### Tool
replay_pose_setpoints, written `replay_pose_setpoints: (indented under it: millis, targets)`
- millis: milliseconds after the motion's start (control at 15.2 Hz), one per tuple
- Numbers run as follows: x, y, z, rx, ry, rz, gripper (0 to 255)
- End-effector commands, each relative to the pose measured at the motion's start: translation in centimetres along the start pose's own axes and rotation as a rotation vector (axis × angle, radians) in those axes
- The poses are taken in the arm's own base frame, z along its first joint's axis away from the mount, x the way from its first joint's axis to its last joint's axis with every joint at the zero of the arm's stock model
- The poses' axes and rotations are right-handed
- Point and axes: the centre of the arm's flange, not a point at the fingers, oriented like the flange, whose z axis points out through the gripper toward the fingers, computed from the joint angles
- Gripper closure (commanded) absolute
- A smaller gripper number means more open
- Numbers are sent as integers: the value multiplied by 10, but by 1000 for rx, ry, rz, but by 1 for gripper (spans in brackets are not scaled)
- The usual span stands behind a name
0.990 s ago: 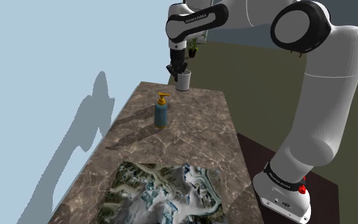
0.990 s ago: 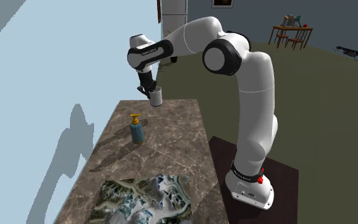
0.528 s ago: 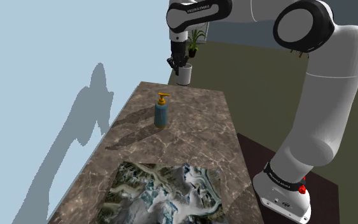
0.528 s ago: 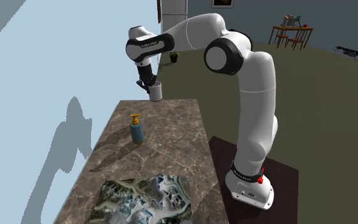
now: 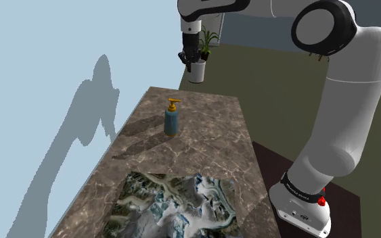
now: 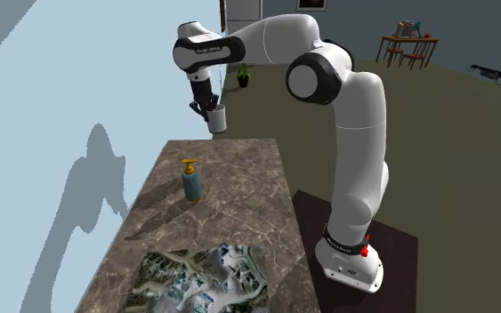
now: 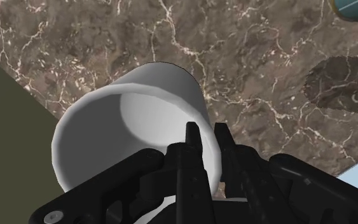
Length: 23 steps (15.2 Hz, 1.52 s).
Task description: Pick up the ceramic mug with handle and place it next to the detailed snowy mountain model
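A plain white mug (image 5: 197, 71) (image 6: 218, 118) (image 7: 133, 127) hangs in the air above the far end of the marble table (image 5: 209, 142). My black gripper (image 5: 191, 60) (image 6: 206, 107) (image 7: 206, 143) is shut on the mug, its fingers pinching the mug's rim wall. The mug's handle is hidden. The snowy mountain model (image 5: 175, 203) (image 6: 206, 277) lies flat at the near end of the table, far from the mug.
A blue soap bottle with a yellow pump (image 5: 172, 118) (image 6: 191, 181) stands on the table between the mug and the mountain model. A potted plant (image 5: 208, 42) stands on the floor beyond the table. The blue wall runs along the table's left side in the shoulder view.
The gripper has risen with the mug, lifting it clear of the far end of the table. The bottle and the mountain model have stayed put.
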Motion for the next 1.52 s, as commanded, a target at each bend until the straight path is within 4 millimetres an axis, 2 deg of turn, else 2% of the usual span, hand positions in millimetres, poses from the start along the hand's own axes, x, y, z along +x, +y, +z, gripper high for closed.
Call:
replay_pose_setpoints:
  millis: [0, 1452]
  targets:
    - [0, 0, -9, 0, 0, 0, 255]
    - [-190, -219, -16, 0, 0, 0, 255]
